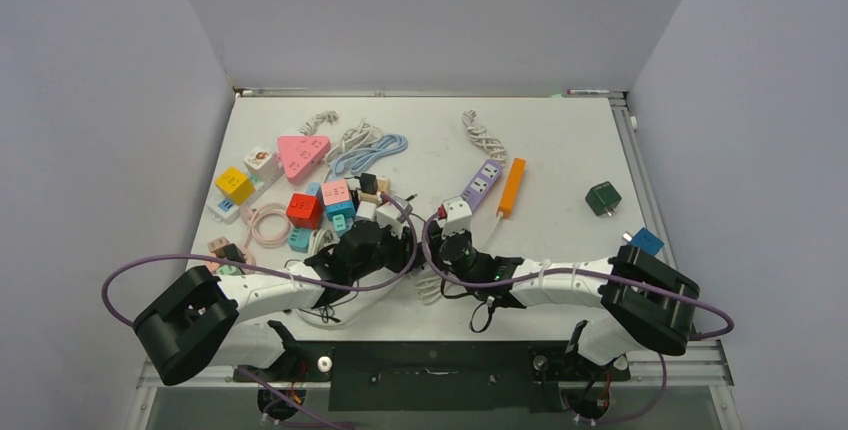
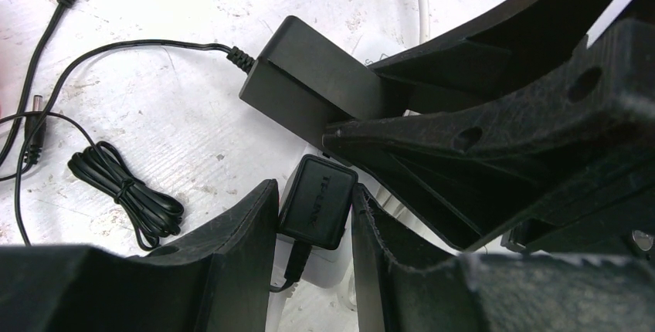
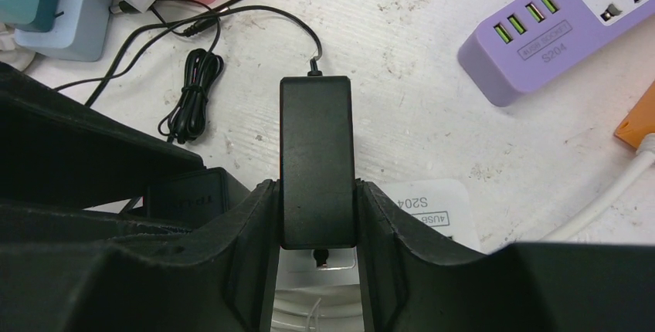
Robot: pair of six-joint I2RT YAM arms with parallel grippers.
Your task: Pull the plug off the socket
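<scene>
A white power strip (image 3: 421,207) lies at the near middle of the table, mostly hidden under both grippers. A long black adapter plug (image 3: 317,154) sits over it with its cable running away. My right gripper (image 3: 315,187) is shut on this plug's sides; a dark pin shows just under the plug's near end. A small black adapter (image 2: 315,204) sits on the same strip (image 2: 330,266). My left gripper (image 2: 313,193) is closed around it, its fingers against both sides. In the top view the left gripper (image 1: 372,240) and right gripper (image 1: 455,248) are close together.
A purple power strip (image 1: 482,183) and an orange one (image 1: 512,186) lie behind the grippers. Several coloured adapters (image 1: 305,210) and a pink triangular socket (image 1: 302,155) crowd the left. A green cube (image 1: 603,198) sits at the right. A coiled black cable (image 2: 127,197) lies beside the plugs.
</scene>
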